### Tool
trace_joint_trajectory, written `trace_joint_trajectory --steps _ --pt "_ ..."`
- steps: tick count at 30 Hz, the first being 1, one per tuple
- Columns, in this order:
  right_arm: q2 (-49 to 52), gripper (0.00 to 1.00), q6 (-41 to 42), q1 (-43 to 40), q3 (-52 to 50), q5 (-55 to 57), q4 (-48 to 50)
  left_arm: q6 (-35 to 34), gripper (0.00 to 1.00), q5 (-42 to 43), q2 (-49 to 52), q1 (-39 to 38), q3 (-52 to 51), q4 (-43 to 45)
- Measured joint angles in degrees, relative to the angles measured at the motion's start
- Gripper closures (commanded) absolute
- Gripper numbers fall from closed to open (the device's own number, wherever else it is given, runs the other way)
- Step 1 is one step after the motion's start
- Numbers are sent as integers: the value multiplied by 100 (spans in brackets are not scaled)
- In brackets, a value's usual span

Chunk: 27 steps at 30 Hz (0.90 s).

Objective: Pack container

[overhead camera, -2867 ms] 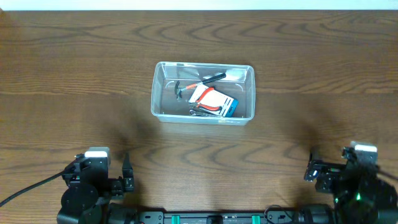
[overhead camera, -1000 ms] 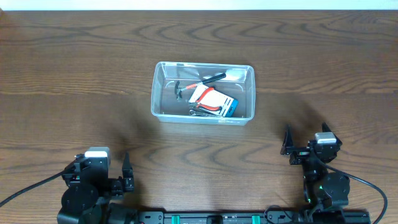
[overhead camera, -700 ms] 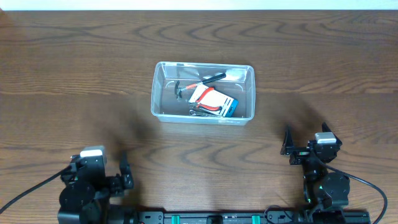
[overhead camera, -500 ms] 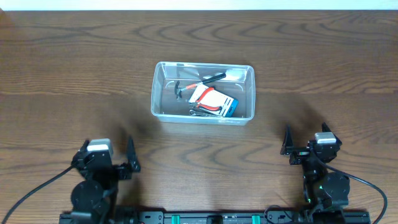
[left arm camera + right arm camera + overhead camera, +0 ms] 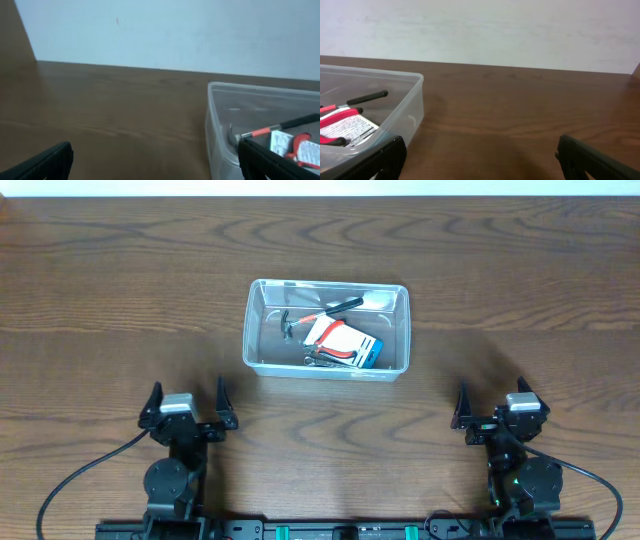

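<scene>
Container [image 5: 248, 330] sat at 12 o'clock on your tabletop [image 5: 120, 280]; your left fingers [image 5: 153, 402] and right fingers [image 5: 462, 408] were spread wide, empty.

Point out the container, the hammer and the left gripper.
container [image 5: 246, 330]: overhead view, on its left rim.
hammer [image 5: 322, 313]: overhead view, on the orange handle.
left gripper [image 5: 187, 388]: overhead view, midway between its fingertips.
</scene>
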Motion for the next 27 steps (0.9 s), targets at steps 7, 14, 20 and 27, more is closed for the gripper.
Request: trace_joint_trajectory --steps 7,14,20,27 --pt "2 1 0 0 0 0 0 -2 2 212 -9 157 74 -184" --pt "2 1 0 0 0 0 2 -2 2 254 -7 164 79 -195" --pt "2 1 0 0 0 0 2 -2 2 254 42 164 79 -195" --pt "2 1 0 0 0 0 0 -2 2 254 63 164 79 -197"
